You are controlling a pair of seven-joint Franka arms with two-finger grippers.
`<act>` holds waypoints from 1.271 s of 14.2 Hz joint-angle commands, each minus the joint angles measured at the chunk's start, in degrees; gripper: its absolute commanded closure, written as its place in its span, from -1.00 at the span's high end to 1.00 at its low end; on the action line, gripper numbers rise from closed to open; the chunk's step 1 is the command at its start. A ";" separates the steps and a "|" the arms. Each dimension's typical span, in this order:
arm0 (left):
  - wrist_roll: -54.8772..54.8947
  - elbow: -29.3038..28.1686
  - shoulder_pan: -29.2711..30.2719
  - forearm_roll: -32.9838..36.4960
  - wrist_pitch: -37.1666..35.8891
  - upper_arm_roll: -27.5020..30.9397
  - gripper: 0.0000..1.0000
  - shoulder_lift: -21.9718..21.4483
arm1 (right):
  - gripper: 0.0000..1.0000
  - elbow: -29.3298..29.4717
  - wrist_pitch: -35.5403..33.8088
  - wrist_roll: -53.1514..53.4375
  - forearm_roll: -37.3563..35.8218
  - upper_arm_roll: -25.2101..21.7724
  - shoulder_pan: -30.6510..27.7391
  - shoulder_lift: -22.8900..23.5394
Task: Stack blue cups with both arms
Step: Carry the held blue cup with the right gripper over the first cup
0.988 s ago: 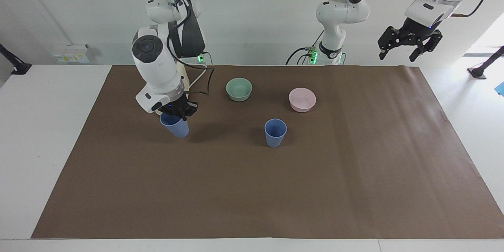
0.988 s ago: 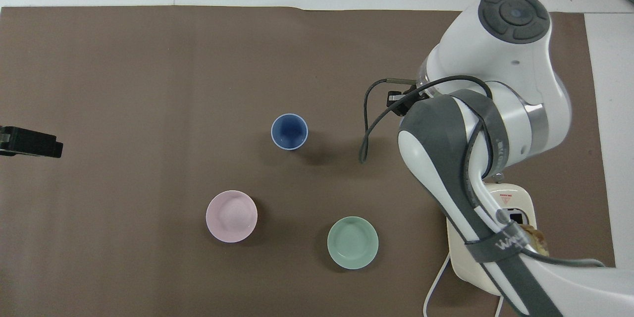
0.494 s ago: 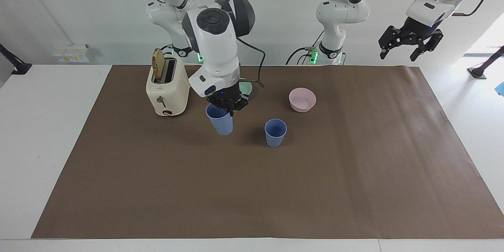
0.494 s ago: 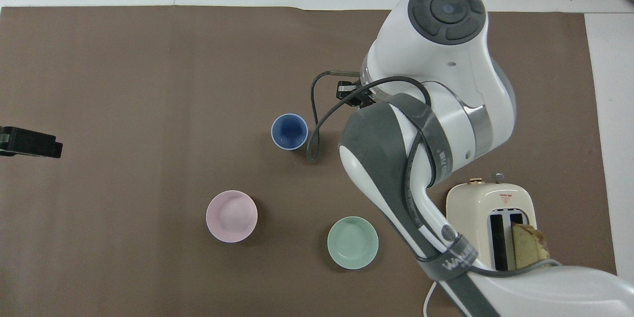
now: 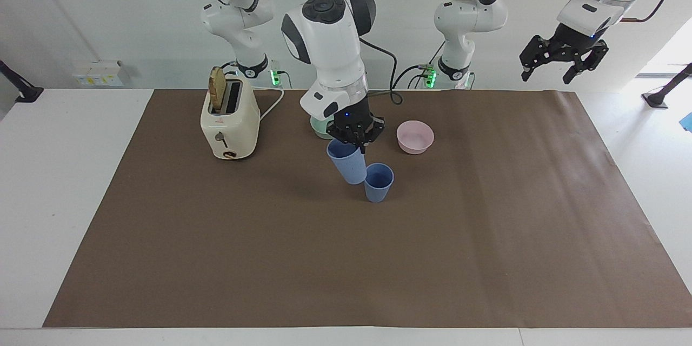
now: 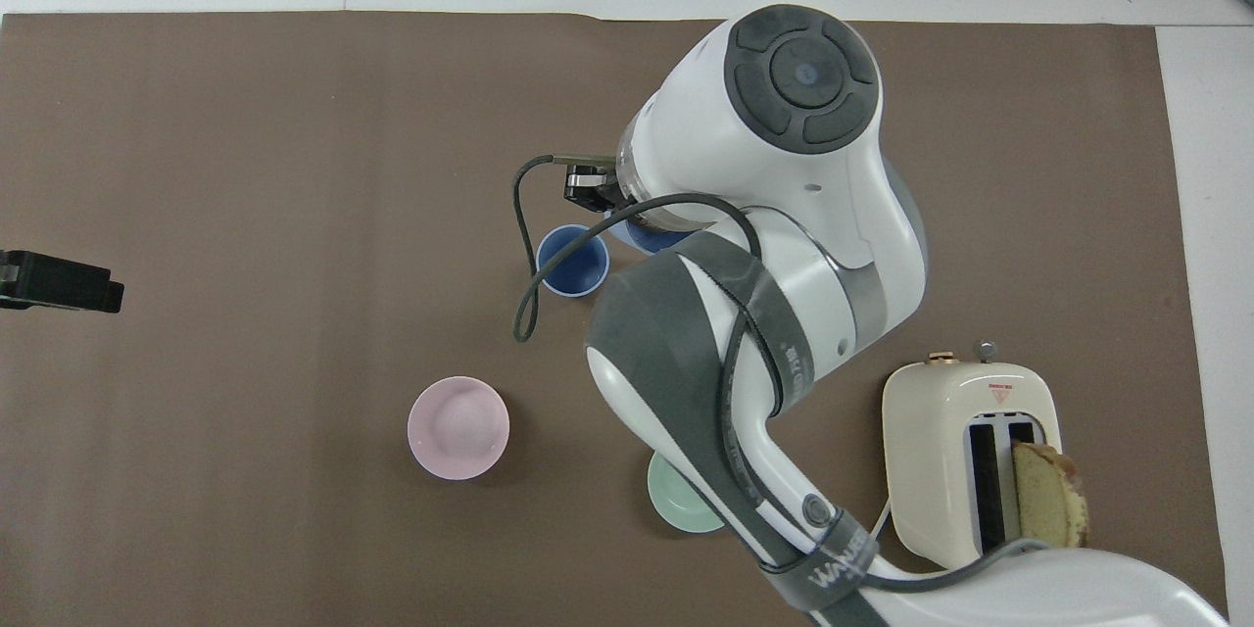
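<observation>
My right gripper (image 5: pixel 357 141) is shut on the rim of one blue cup (image 5: pixel 346 165) and holds it tilted in the air, beside and slightly above the second blue cup (image 5: pixel 379 182). That second cup stands upright on the brown mat. In the overhead view the standing cup (image 6: pixel 572 262) shows with its mouth open, and only a sliver of the held cup (image 6: pixel 642 236) shows under the right arm. My left gripper (image 5: pixel 562 65) hangs open and empty, high over the left arm's end of the table, and waits; its tip shows in the overhead view (image 6: pixel 59 281).
A cream toaster (image 5: pixel 230 119) with a slice of bread stands toward the right arm's end. A mint-green bowl (image 5: pixel 319 127), partly hidden by the right arm, and a pink bowl (image 5: pixel 414 137) lie nearer to the robots than the standing cup.
My right arm has carried the held cup from near the toaster across to right beside the standing cup. The toaster has come fully into view. The left arm has not moved.
</observation>
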 commanded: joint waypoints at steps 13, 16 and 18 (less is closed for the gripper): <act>0.23 -1.26 0.58 -0.45 -0.47 -0.11 1.00 -1.33 | -1.00 0.20 3.96 0.60 0.63 0.55 3.78 4.95; 0.23 -1.26 0.58 -0.45 -0.47 -0.11 1.00 -1.33 | -1.00 0.20 3.61 0.60 0.89 0.55 3.78 4.95; 0.23 -1.26 0.58 -0.45 -0.47 -0.11 1.00 -1.33 | -1.00 -0.32 3.69 0.60 0.72 0.55 3.87 4.95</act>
